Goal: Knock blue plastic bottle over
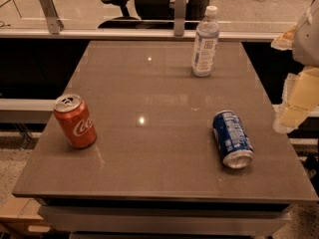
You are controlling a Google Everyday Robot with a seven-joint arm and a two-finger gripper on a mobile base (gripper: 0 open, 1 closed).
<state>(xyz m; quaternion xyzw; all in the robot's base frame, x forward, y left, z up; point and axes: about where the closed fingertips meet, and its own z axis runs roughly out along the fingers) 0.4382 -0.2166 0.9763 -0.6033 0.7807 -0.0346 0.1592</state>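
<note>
The blue plastic bottle [205, 44] stands upright at about 1 o'clock on the tabletop [149, 78], near the far edge. The gripper [295, 106] hangs off the tabletop's edge at 3 o'clock, apart from the bottle; it is open. A red can [76, 122] sits at 8 o'clock, and a blue can [232, 138] lies on its side at 4 o'clock.

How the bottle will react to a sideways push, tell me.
Bottle stands tall and slim on a narrow base, so it likely tips easily. Round body: probably rolls afterward. Gripper hangs right of the table.
</note>
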